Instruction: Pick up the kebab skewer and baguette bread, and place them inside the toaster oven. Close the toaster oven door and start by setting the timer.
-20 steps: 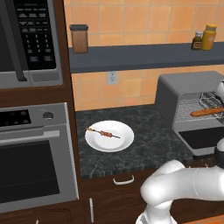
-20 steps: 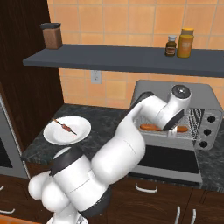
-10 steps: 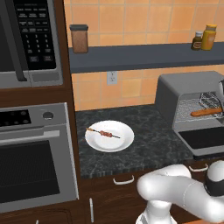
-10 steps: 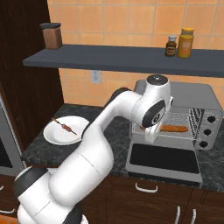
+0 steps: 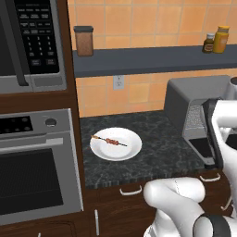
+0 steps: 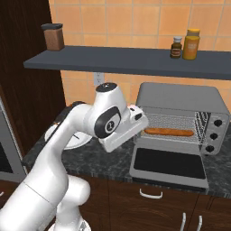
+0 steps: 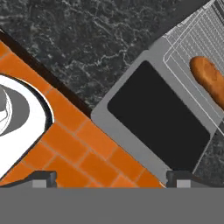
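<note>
Simulated kitchen: dark speckled stone counter (image 5: 152, 152) over brown wood cabinets, orange tile wall behind, one grey shelf (image 6: 135, 61) across the upper part of both base views. Far left of the left base view: one black-keypad microwave (image 5: 28, 44) at upper left, one built-in steel oven (image 5: 37, 166) below it. On the shelf, one brown canister (image 5: 84, 40) toward the left, two small bottles (image 6: 186, 44) toward the right; no label on any of them can be read. One wall outlet (image 5: 117, 82) under the shelf. Centre of the left base view: one white plate (image 5: 131, 149) on the counter, the kebab skewer (image 5: 110, 141) lying across it, one in number. Right side of the right base view: one toaster oven (image 6: 180, 122), three knobs on its right panel, markings too small to read. The toaster oven door (image 6: 169, 164) hangs fully down, flat over the counter edge. One baguette bread (image 6: 168, 131) lies on the wire rack inside. Hand view: gripper (image 7: 111, 177) with tips spread wide at the bottom edge, nothing between them, looking down on the open door and, at upper right, the rack with the baguette end.
</note>
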